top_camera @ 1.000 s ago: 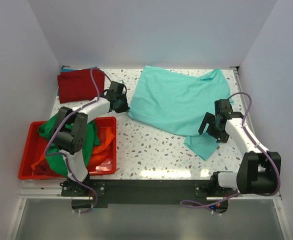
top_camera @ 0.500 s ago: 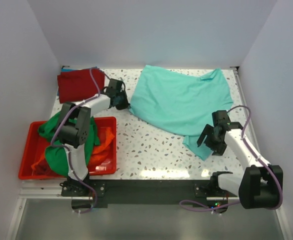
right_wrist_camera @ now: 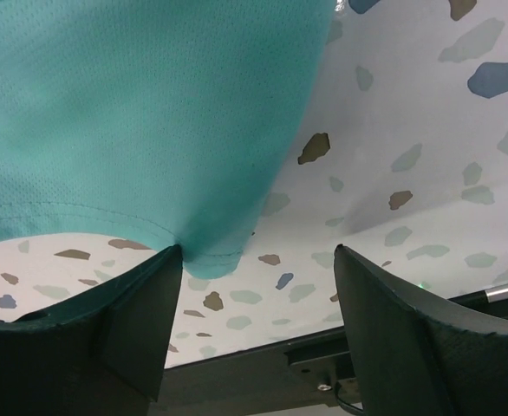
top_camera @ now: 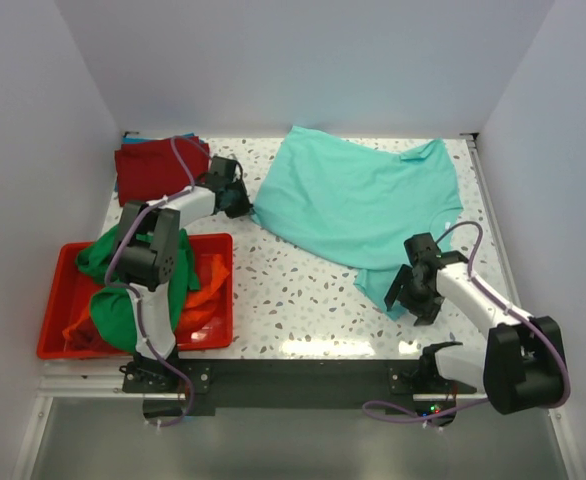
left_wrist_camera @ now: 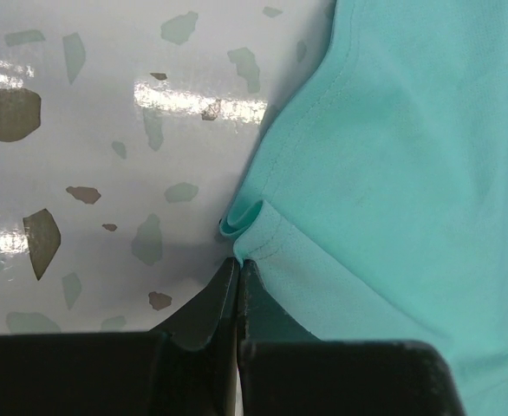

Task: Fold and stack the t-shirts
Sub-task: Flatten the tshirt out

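Note:
The teal t-shirt (top_camera: 363, 205) lies spread over the back right of the table. My left gripper (top_camera: 241, 203) is at its left corner. In the left wrist view this gripper (left_wrist_camera: 237, 263) is shut, its tips pinching the shirt's rolled hem (left_wrist_camera: 241, 221). My right gripper (top_camera: 405, 302) sits at the shirt's near corner and stands open (right_wrist_camera: 256, 251). That corner of the teal cloth (right_wrist_camera: 150, 113) touches its left finger (right_wrist_camera: 141, 303). A folded dark red t-shirt (top_camera: 153, 170) lies at the back left. The green t-shirt (top_camera: 108, 300) and the orange t-shirt (top_camera: 208, 280) are heaped in a bin.
The red plastic bin (top_camera: 58, 300) stands at the near left, under the left arm. White walls close in both sides and the back. The black mounting rail (top_camera: 293, 375) runs along the table's near edge, just below the right gripper.
The right gripper slid toward the near edge along the teal shirt's lower corner, its jaws narrowing a little. The left gripper drew the shirt's left corner slightly back and left.

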